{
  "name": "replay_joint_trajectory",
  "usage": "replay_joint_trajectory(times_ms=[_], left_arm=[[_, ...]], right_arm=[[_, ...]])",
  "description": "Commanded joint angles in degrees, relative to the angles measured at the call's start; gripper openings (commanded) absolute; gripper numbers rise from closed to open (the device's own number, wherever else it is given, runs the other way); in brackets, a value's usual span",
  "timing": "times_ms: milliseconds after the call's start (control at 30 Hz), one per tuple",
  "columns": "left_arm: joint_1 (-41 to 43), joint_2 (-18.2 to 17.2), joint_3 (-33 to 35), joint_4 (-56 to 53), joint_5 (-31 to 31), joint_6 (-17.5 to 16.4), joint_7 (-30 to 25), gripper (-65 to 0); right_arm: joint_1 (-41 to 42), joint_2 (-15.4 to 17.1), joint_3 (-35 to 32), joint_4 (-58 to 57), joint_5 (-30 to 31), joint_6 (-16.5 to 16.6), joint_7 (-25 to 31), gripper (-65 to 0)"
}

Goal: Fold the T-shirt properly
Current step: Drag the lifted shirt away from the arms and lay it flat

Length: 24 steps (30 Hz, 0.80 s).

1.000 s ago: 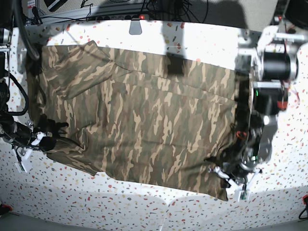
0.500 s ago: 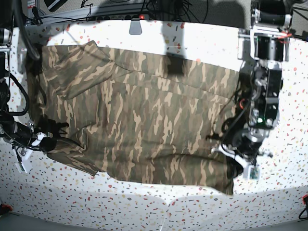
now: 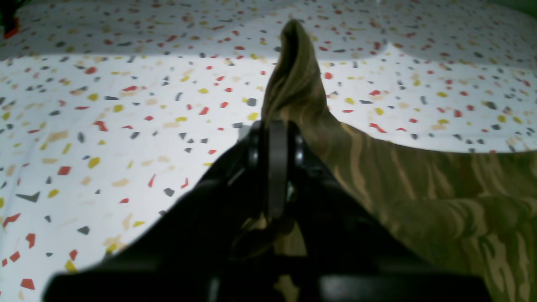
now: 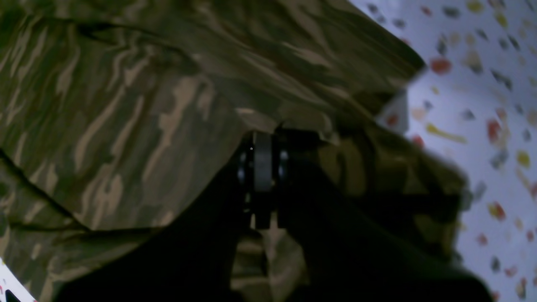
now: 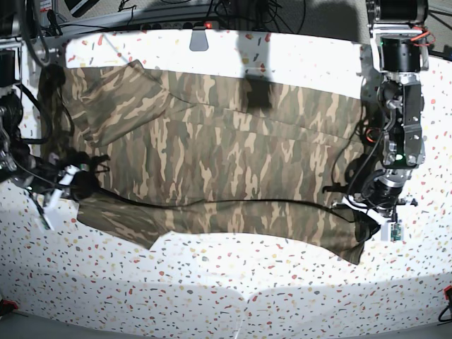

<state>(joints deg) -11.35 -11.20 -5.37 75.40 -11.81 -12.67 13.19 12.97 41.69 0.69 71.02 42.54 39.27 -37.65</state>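
Observation:
The camouflage T-shirt [image 5: 212, 148] lies spread across the speckled table [image 5: 212, 296], its near edge drawn out in a strip between both arms. My left gripper [image 5: 364, 224], on the base view's right, is shut on the shirt's near right corner. In the left wrist view that gripper [image 3: 275, 126] pinches the cloth, and a peak of T-shirt [image 3: 295, 71] stands up past the fingertips. My right gripper [image 5: 78, 185], on the base view's left, is shut on the shirt's near left edge. The right wrist view shows this gripper [image 4: 262, 140] closed, with folds of T-shirt [image 4: 126, 109] around it.
A power strip [image 5: 207, 26] with a red light and several cables run along the table's far edge. A dark grey block [image 5: 199, 39] sits just in front of it. Small red items lie at the near left corner [image 5: 7, 305] and near right corner [image 5: 446, 291].
Both grippers have moved away from the near edge, the left one also outward to the base view's right. The shirt's near edge is now pulled out longer and straighter between them.

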Motion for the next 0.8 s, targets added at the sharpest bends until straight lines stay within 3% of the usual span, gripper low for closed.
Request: replay_joint_trajectory(times_ms=[0, 233, 367, 633, 767], left_arm=[[-1.0, -0.4, -0.3, 1.3, -0.7, -0.2, -1.6, -65.0], [0.9, -0.5, -0.3, 2.1, -0.6, -0.2, 0.3, -65.0], [2.4, -0.8, -0.3, 4.7, -0.2, -0.2, 4.1, -65.0], [9.6, -4.9, -0.7, 13.7, 1.8, 0.0, 6.8, -65.0], [12.9, -5.0, -2.5, 14.3, 0.8, 0.0, 6.3, -65.0]], right_arm=[[0.6, 1.4, 2.2, 1.4, 1.2, -0.3, 1.2, -65.0], [-7.0, 0.7, 12.3, 7.1, 1.4, -0.3, -0.4, -65.0], [-12.2, 0.7, 15.7, 10.9, 1.4, -0.3, -1.2, -65.0], [-22.4, 0.7, 20.8, 17.4, 3.2, -0.3, -1.3, -65.0], [-27.5, -2.0, 25.0, 21.4, 4.0, -0.3, -1.4, -65.0]])
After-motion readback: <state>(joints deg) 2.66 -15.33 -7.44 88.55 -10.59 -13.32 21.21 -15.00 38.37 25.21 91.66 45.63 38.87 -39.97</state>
